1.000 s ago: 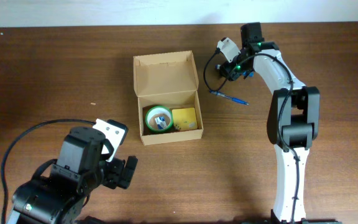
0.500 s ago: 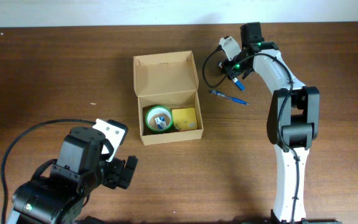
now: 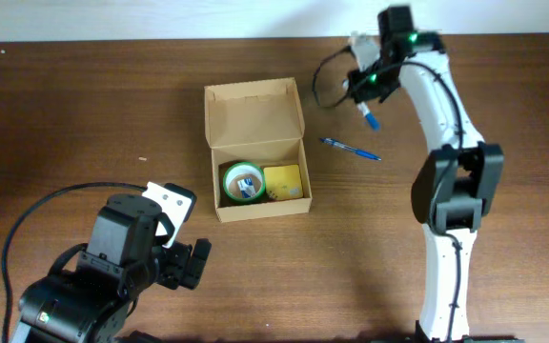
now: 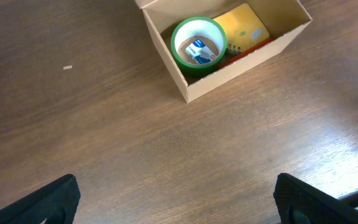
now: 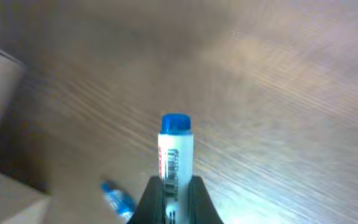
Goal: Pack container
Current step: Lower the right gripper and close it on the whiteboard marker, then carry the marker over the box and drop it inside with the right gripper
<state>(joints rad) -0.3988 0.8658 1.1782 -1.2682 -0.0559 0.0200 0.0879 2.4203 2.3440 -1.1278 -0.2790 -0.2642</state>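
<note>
The tan cardboard container (image 3: 255, 143) sits open at the table's middle, its lid flap standing at the back; it also shows in the left wrist view (image 4: 188, 87). Inside lie a green tape roll (image 3: 241, 181), also in the left wrist view (image 4: 197, 43), and a yellow sticky-note pad (image 3: 282, 179). My right gripper (image 3: 365, 100) is shut on a white marker with a blue cap (image 5: 175, 146), held above the table right of the container. A blue pen (image 3: 351, 149) lies on the table below it. My left gripper (image 4: 179, 202) is open and empty at the front left.
The right arm's base (image 3: 446, 286) stands at the front right. The left arm's body (image 3: 112, 267) fills the front left corner. A black cable (image 3: 327, 90) loops beside the right gripper.
My right gripper has lifted the marker up and toward the back, away from the table. The blue pen stays where it lay. The left arm has not moved.
</note>
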